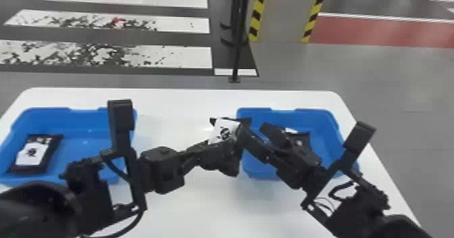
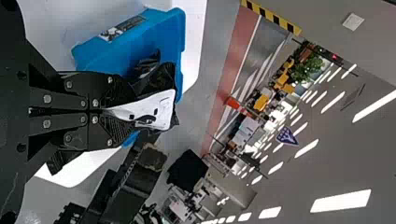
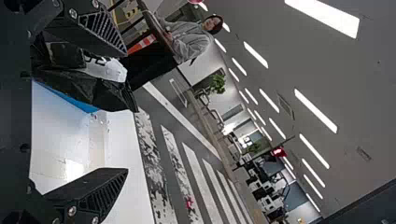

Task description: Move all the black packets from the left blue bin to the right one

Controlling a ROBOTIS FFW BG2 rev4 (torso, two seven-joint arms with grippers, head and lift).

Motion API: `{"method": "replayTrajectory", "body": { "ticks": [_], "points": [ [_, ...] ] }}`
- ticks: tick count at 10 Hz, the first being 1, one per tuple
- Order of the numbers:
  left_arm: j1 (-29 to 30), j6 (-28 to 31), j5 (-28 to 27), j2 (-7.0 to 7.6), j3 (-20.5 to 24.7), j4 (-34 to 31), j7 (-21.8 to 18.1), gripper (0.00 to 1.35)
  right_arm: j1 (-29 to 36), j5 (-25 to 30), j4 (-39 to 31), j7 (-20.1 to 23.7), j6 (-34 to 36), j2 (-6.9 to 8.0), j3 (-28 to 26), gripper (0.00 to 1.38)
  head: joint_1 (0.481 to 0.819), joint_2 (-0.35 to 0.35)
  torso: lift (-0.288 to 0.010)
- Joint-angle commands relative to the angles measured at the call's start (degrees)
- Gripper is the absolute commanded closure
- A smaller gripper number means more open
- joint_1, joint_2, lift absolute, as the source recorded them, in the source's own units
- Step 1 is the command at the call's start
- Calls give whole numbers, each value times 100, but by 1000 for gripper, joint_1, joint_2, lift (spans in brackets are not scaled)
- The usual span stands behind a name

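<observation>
In the head view my left gripper is at the near left side of the right blue bin, shut on a black packet with a white label. The left wrist view shows the held packet sticking out of the left gripper. My right gripper stands open over the right bin, close beside that packet. One finger lies along the packet in the right wrist view, the other well apart from it, at the right gripper. Another packet lies in the left blue bin.
A dark packet lies in the right bin, partly hidden by the right arm. Both bins stand on a white table. The left arm reaches across the middle of the table, past the left bin's right wall.
</observation>
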Motion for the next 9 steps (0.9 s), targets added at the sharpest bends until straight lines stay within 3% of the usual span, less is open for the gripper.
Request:
{"method": "replayTrajectory", "body": {
  "ticks": [1, 2, 3, 4, 5, 9],
  "points": [
    [-24, 3, 66, 8, -145, -2, 0, 1208, -109, -30, 77, -1, 26, -5, 27, 147, 695, -126, -140],
    [-24, 31, 101, -1, -168, -2, 0, 1208, -165, -53, 105, -10, 26, -5, 73, 159, 695, -137, -140],
    [-24, 59, 112, -1, -168, 12, 0, 1208, -193, -121, 161, -10, 26, -5, 73, 410, 695, -143, -140],
    [-10, 87, 112, -1, -145, 12, 0, 1208, -207, -144, 175, -36, 26, -5, 73, 921, 695, -145, -140],
    [-10, 87, 112, -1, -123, -2, 0, 1208, -193, -144, 175, -45, 26, -5, 73, 1188, 695, -145, -140],
    [-10, 31, 78, -19, 15, 12, 18, 1208, -137, -772, 217, 26, 167, 22, 302, 1279, 695, -117, -140]
  ]
}}
